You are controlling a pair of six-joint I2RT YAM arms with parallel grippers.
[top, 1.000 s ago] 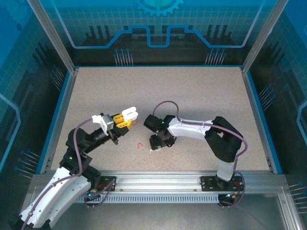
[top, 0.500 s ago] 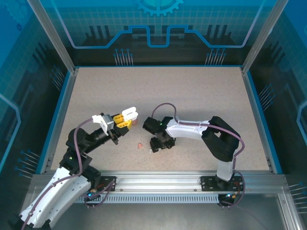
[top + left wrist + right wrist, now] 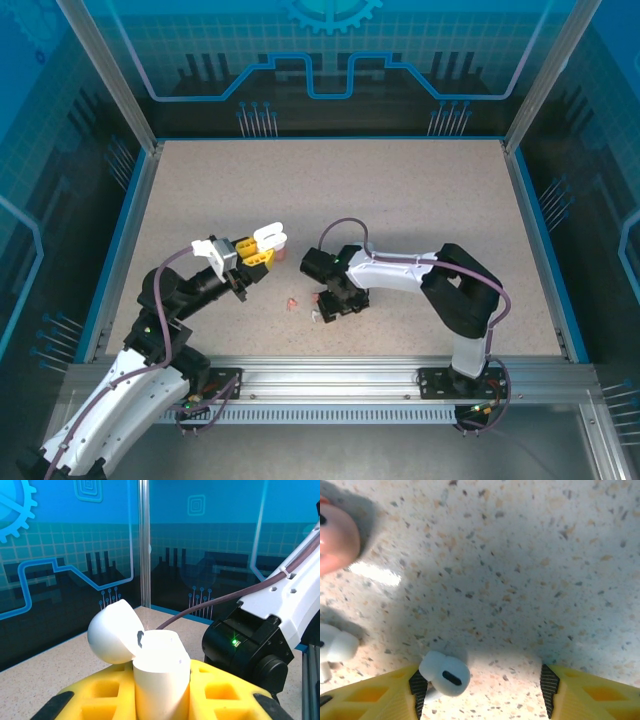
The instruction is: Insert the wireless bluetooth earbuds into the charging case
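Observation:
A white charging case (image 3: 160,672) stands upright with its lid (image 3: 111,631) swung open. My left gripper (image 3: 160,692) is shut on it between yellow fingers and holds it above the table (image 3: 268,243). My right gripper (image 3: 482,690) points down at the table, open. A white earbud (image 3: 445,674) lies between its jaws, right against the left pad (image 3: 417,689) and well apart from the right pad (image 3: 547,690). A second white earbud (image 3: 337,647) lies further left. In the top view the right gripper (image 3: 323,311) sits just right of a salmon earbud (image 3: 291,302).
A salmon-pink rounded thing (image 3: 335,540) lies at the upper left of the right wrist view. The right arm's black wrist (image 3: 247,645) is close to the held case. The speckled table (image 3: 400,200) has free room behind both arms.
The right gripper has shifted slightly right and toward the near edge, over the white earbud. The left arm and the case have not moved.

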